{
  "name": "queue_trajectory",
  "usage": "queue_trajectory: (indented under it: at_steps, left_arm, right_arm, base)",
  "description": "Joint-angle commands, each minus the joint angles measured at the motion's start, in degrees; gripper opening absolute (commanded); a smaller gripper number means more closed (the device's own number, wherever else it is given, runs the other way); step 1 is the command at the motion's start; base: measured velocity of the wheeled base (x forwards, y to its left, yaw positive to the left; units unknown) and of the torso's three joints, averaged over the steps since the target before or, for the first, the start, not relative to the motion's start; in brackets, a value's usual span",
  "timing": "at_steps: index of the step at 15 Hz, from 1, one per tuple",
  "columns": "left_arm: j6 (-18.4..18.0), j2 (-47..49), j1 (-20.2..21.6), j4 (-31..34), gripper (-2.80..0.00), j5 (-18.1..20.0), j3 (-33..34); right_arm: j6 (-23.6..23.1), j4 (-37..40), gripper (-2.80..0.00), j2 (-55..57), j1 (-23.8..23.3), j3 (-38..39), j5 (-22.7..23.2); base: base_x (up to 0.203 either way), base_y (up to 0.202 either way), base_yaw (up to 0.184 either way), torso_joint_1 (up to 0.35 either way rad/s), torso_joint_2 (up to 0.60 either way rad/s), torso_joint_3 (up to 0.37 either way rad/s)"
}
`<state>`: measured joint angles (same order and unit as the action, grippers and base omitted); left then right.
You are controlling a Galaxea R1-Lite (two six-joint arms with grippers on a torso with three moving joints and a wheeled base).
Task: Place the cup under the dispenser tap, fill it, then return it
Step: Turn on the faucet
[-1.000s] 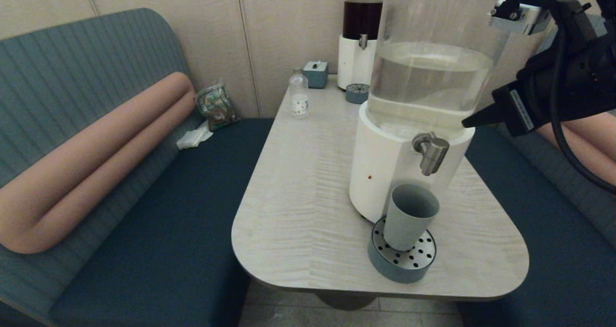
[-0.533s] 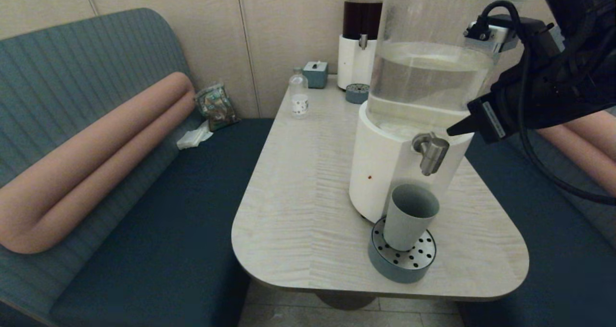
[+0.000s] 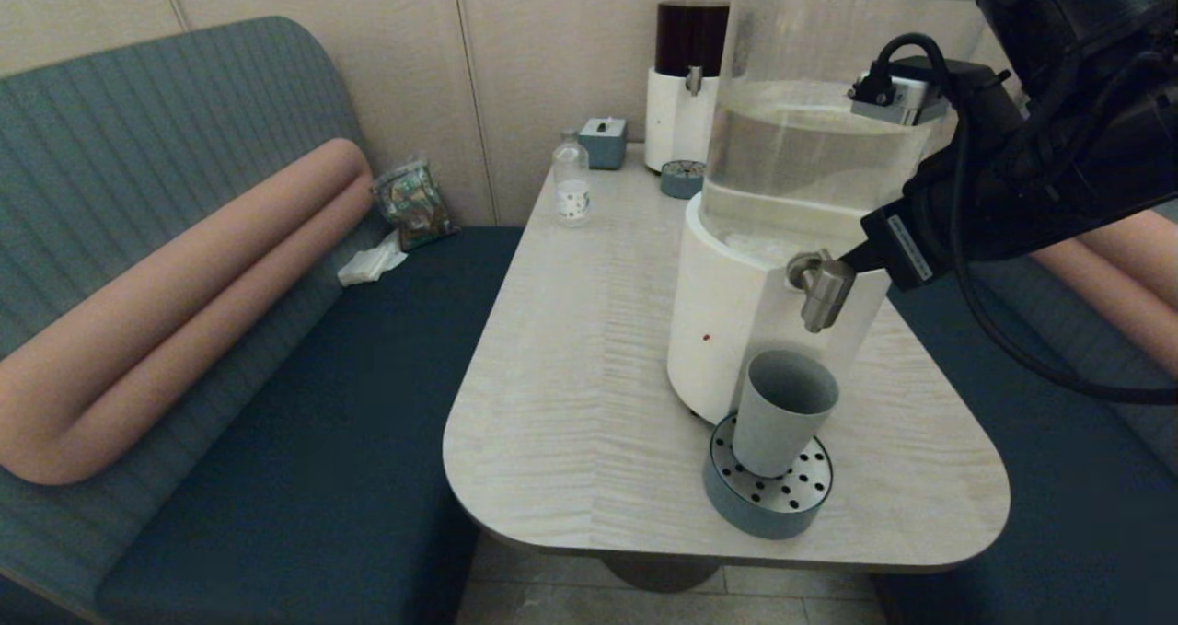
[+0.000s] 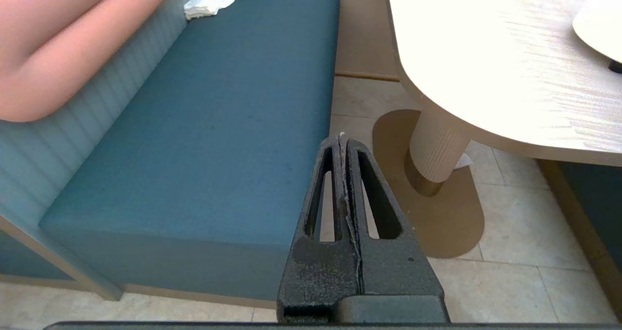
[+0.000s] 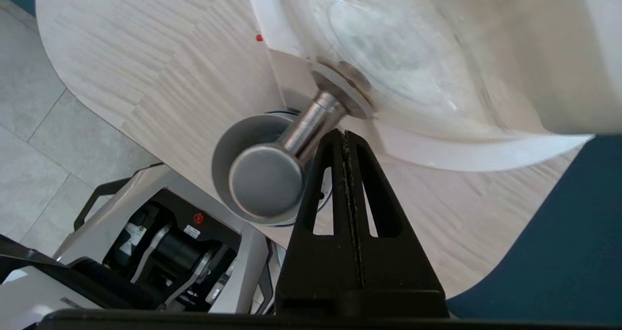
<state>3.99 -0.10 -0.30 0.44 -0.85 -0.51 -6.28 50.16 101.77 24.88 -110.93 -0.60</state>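
The cup (image 3: 784, 411) is standing on the perforated drip tray (image 3: 768, 496) at the foot of the big clear-liquid dispenser (image 3: 810, 174), directly below the dispenser tap (image 3: 822, 289), so placing looks done and the filling step is the one in hand. The right gripper (image 3: 851, 259) is sitting just beside the tap's upper end with its two fingers pressed flat together, holding nothing — it seems to be working as a single blunt pusher rather than a clamp. To do this well, the closed tip should be bearing squarely on the tap's top or stem, not glancing off its rounded steel; pressure should be coming on gently, since a hard shove could rock the dispenser on the table (image 3: 589, 358) or slide it off line with the cup. No stream is showing in any view, so flow is probably not started. The head view is giving the vertical stacking of tap, cup and tray, but it is hiding the fingertip behind the tap's body. The right wrist view is supplying that: the closed tip (image 5: 346, 138) is lying against or just beside the tap's stem (image 5: 311, 123), and the tap's round cap is sitting over the cup's open mouth (image 5: 228, 150) — whether the tip is actually touching I cannot tell. The left gripper (image 4: 342, 143) is parked low beside the bench seat (image 4: 204, 126), fingers closed and empty, out of the head view.
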Motion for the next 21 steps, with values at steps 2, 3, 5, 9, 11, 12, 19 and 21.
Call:
queue_trajectory:
  at_steps: [2,3,5,9,11,12,19,21]
  left_arm:
    - [0.1,0.1,0.0,0.0,-2.8,0.0,0.0]
    - [0.1,0.1,-0.1,0.0,-2.8,0.0,0.1]
    - [0.1,0.1,0.0,0.0,-2.8,0.0,0.0]
    - [0.1,0.1,0.0,0.0,-2.8,0.0,0.0]
    - [0.1,0.1,-0.1,0.0,-2.8,0.0,0.0]
    - [0.1,0.0,0.0,0.0,-2.8,0.0,0.0]
    - [0.1,0.1,-0.1,0.0,-2.8,0.0,0.0]
    - [0.1,0.1,0.0,0.0,-2.8,0.0,0.0]
  right_arm:
    - [-0.1,0.2,-2.8,0.2,0.4,-0.1,0.1]
    - [0.0,0.2,-2.8,0.3,0.5,-0.1,0.1]
    - [-0.1,0.0,-2.8,0.3,1.1,-0.1,0.0]
    - [-0.3,-1.1,-2.8,0.9,1.7,-0.1,0.2]
    - [-0.1,-2.0,-2.8,1.1,1.7,-0.1,0.3]
    - [0.0,-2.0,-2.8,1.2,1.7,-0.1,0.6]
    - [0.3,-2.0,-2.8,1.4,1.8,0.0,3.4]
    - [0.7,-3.5,-2.8,1.1,1.8,0.2,6.1]
  base:
    - [0.0,0.0,0.0,0.0,0.0,0.0]
    - [0.0,0.0,0.0,0.0,0.0,0.0]
    - [0.0,0.0,0.0,0.0,0.0,0.0]
    - [0.0,0.0,0.0,0.0,0.0,0.0]
    - [0.0,0.0,0.0,0.0,0.0,0.0]
    - [0.0,0.0,0.0,0.0,0.0,0.0]
    - [0.0,0.0,0.0,0.0,0.0,0.0]
    - [0.0,0.0,0.0,0.0,0.0,0.0]
